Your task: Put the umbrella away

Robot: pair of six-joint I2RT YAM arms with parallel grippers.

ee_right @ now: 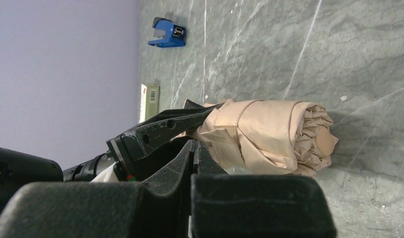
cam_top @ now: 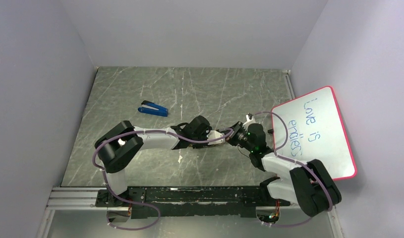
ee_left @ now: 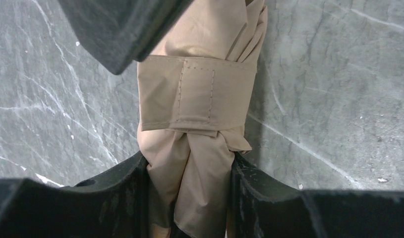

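Observation:
The folded umbrella [ee_left: 195, 94] lies on the grey tabletop, its cream-beige cloth bundled tight and a beige strap [ee_left: 197, 91] wrapped round it. My left gripper [ee_left: 190, 166] is shut on the bundle just below the strap, one finger on each side. In the right wrist view the umbrella [ee_right: 274, 134] lies on its side with its round end to the right. My right gripper [ee_right: 195, 145] is shut, its tips against the strap's flap [ee_right: 224, 141]; no cloth shows between them. From above, both grippers [cam_top: 212, 135] [cam_top: 234, 135] meet over the umbrella [cam_top: 221, 141].
A blue stapler [cam_top: 153, 108] lies on the table behind the left arm. A pink-rimmed whiteboard [cam_top: 314, 134] with writing leans at the right wall. A small flat labelled box [ee_right: 149, 101] sits by the wall. Pale walls enclose the table.

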